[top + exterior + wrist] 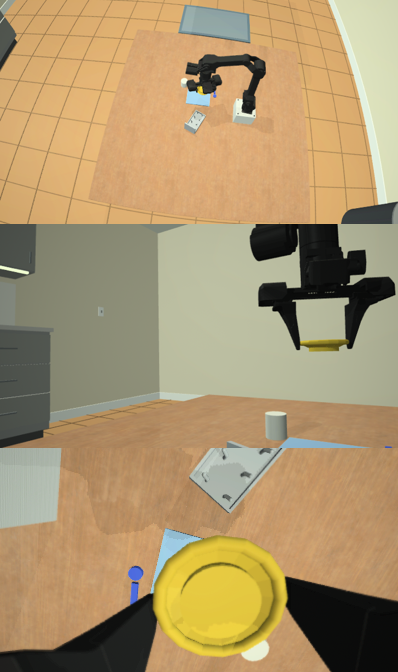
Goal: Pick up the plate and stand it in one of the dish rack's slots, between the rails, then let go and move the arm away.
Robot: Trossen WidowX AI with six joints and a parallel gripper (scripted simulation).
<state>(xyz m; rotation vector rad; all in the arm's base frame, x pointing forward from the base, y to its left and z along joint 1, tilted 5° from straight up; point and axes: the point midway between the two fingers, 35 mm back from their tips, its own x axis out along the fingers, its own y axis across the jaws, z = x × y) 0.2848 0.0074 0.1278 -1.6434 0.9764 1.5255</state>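
The yellow plate (202, 90) (323, 345) (221, 600) is held level, face up, high above the table. My gripper (323, 344) (217, 592) is shut on the plate, with one fingertip against each side of its rim. The grey dish rack (195, 121) (241, 478) stands on the table, turned at an angle, with short pegs on its base and a taller wall at one end. In the exterior view only a corner of the rack (235, 444) shows at the bottom edge. No plate is in the rack.
A light blue mat (198, 99) (320, 443) (175, 543) lies beside the rack, partly under the held plate in the wrist view. A white cylinder (183, 82) (275, 426) (255, 650) stands near the mat. A blue spoon-like piece (214, 95) (135, 573) lies at its other side.
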